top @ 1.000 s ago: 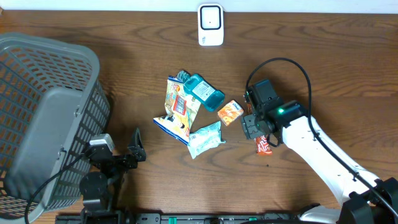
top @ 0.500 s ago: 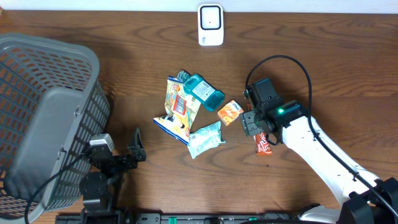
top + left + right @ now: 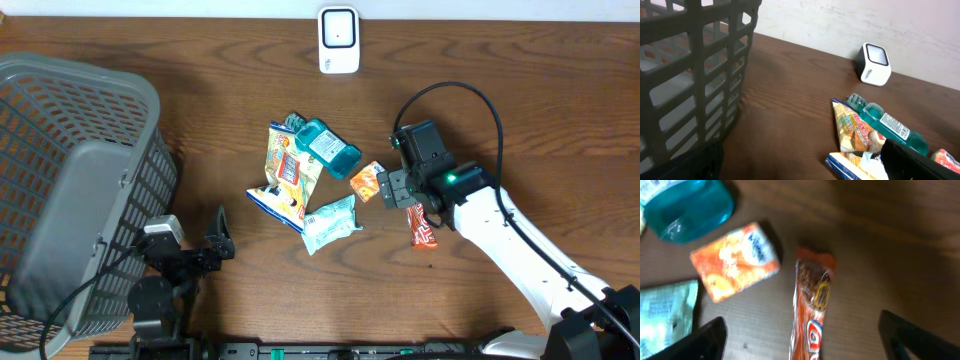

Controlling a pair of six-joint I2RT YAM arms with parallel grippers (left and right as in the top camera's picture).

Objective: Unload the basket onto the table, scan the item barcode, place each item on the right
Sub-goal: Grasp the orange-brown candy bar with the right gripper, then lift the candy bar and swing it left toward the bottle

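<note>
Snack bar [image 3: 812,315]: long red-orange wrapper with a crimped end and yellow/white print, lying flat on the table [image 3: 500,80], long axis running roughly toward and away from the barcode scanner [image 3: 339,40], well apart from it on the near-right side in the overhead view. Scanner: small white rounded box with a dark window on its face, upright at the table's far edge.
</note>
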